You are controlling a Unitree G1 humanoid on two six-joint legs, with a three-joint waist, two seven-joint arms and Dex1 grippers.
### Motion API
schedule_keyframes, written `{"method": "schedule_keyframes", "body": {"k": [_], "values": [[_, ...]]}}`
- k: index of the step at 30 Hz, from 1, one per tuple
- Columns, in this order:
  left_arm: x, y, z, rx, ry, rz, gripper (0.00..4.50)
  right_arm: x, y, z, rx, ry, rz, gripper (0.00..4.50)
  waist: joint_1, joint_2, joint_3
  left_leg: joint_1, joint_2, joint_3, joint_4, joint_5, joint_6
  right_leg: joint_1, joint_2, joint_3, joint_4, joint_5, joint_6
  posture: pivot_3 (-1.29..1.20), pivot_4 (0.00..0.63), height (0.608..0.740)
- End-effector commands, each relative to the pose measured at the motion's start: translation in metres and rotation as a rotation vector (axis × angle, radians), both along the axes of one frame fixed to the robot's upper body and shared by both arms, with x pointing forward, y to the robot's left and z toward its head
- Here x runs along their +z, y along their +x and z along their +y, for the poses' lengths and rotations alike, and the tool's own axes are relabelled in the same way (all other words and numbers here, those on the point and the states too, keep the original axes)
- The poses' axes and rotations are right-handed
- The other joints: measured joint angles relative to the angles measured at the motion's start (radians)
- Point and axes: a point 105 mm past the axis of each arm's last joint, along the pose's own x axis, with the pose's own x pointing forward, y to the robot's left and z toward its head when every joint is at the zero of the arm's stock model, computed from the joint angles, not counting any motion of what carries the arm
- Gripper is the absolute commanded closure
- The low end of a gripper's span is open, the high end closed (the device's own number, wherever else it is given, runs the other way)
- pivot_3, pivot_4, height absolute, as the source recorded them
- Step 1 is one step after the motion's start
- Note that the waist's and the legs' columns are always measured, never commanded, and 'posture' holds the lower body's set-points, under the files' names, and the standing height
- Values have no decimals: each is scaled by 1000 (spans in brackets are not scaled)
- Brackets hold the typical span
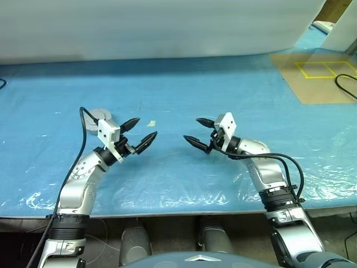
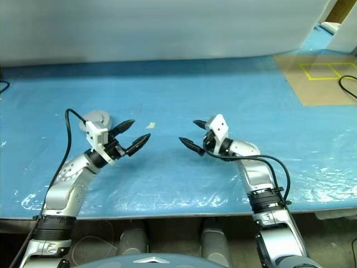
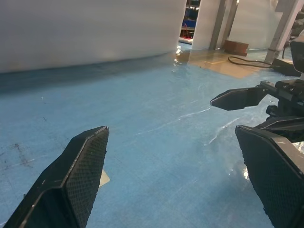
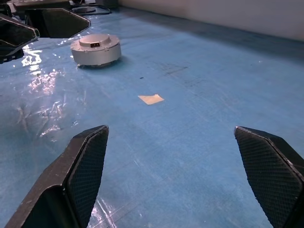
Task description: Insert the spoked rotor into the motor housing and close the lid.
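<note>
Two large surfaces are seen: a blue plastic-covered bench point(image 1: 178, 95) and a pale wall point(image 1: 156, 25) along its far edge. A tan board point(image 1: 318, 78) marked with yellow lines is laid at the far right. The left tool point(image 1: 140, 133) and the right tool point(image 1: 197, 131) are held above the bench, pointed toward each other, well apart; the fingers of each are spread wide and nothing is gripped. The motor housing point(image 4: 95, 49), closed and silver-grey, is rested on the bench at the far left, just beyond the left tool. A small tan scrap point(image 4: 151, 99) is laid between the tools, slightly farther away.
</note>
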Motion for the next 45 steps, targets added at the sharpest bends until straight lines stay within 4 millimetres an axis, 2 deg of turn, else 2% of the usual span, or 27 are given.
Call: {"method": "schedule_keyframes", "body": {"k": [1, 19, 45], "values": [[12, -4, -3, -19, 8, -52, 0, 9, -2, 2, 20, 5, -46, 44, 0, 0, 0, 0, 0, 0, 0, 0, 0, 0, 0, 0, 0, 0, 0, 0, 150, 740], [9, -6, -3, -32, 11, -50, 0, 4, -8, 3, 44, -24, -60, 44, 0, 0, 0, 0, 0, 0, 0, 0, 0, 0, 0, 0, 0, 0, 0, 0, 150, 740], [6, -10, 2, -33, 21, -47, 0, 8, -7, 6, 61, -7, -65, 44, 0, 0, 0, 0, 0, 0, 0, 0, 0, 0, 0, 0, 0, 0, 0, 0, 150, 740]]}}
